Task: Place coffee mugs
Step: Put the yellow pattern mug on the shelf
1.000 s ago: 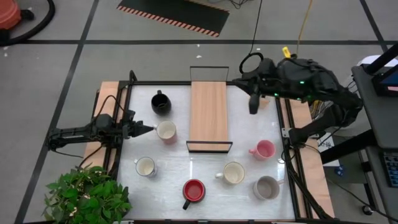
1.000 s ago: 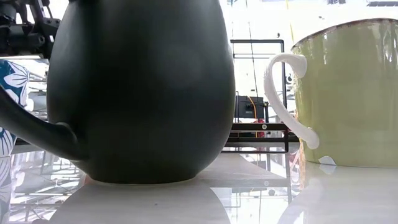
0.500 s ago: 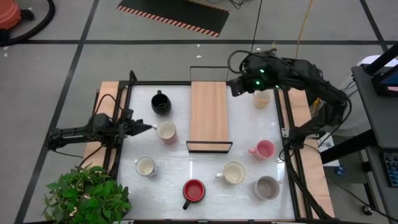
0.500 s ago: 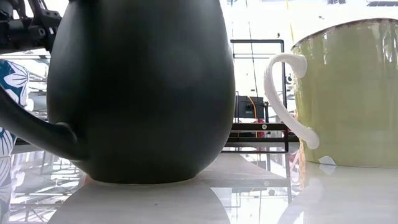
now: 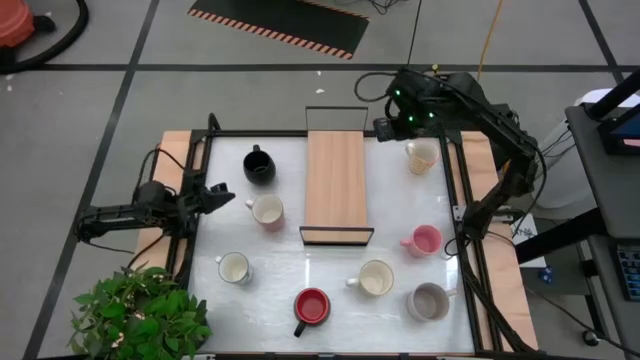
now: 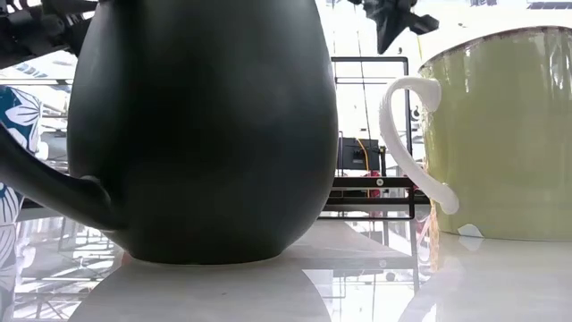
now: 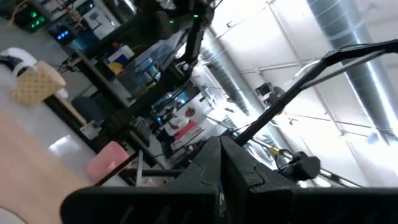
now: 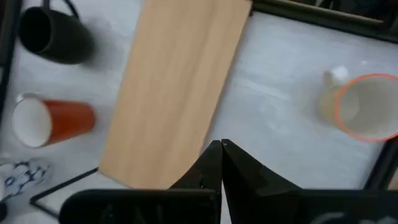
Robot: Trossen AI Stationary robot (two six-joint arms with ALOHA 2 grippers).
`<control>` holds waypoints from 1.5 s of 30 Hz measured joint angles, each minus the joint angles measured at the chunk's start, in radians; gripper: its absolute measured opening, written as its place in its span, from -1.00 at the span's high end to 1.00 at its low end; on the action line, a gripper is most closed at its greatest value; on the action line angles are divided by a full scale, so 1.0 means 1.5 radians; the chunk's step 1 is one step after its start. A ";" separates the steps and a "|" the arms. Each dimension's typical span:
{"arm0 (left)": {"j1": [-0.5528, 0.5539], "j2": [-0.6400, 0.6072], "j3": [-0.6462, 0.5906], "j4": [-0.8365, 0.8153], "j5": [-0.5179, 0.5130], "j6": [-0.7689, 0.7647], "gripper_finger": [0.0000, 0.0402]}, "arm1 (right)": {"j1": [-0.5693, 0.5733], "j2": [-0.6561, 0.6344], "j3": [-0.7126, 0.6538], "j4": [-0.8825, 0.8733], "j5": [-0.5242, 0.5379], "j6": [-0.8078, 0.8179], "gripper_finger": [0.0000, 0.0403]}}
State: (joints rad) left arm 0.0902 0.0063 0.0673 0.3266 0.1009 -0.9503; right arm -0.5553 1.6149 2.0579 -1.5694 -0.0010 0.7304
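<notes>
Right gripper (image 5: 383,127), fingers pressed together and empty, is swinging clear of the cream mug (image 5: 421,156) by the tray (image 5: 336,186), while left gripper (image 5: 222,194), also closed, is retreating from its mug (image 5: 267,211); no mug is being carried.

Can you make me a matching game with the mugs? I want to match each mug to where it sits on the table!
Things:
1. black mug
2. red mug
3. pink mug
4. grey mug

Places:
A. front right corner
B. far side, left of the wooden tray
C. front edge, middle
D. right of the tray's near end

Pairs: 1-B, 2-C, 3-D, 4-A
</notes>
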 joint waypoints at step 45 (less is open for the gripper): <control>0.000 0.000 0.000 0.030 -0.010 0.002 0.99 | -0.104 0.016 -0.001 0.009 -0.003 -0.130 0.78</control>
State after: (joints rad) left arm 0.0905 0.0063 0.0673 0.3712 0.0858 -0.9470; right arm -0.7120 1.6390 2.0571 -1.5555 -0.0051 0.5354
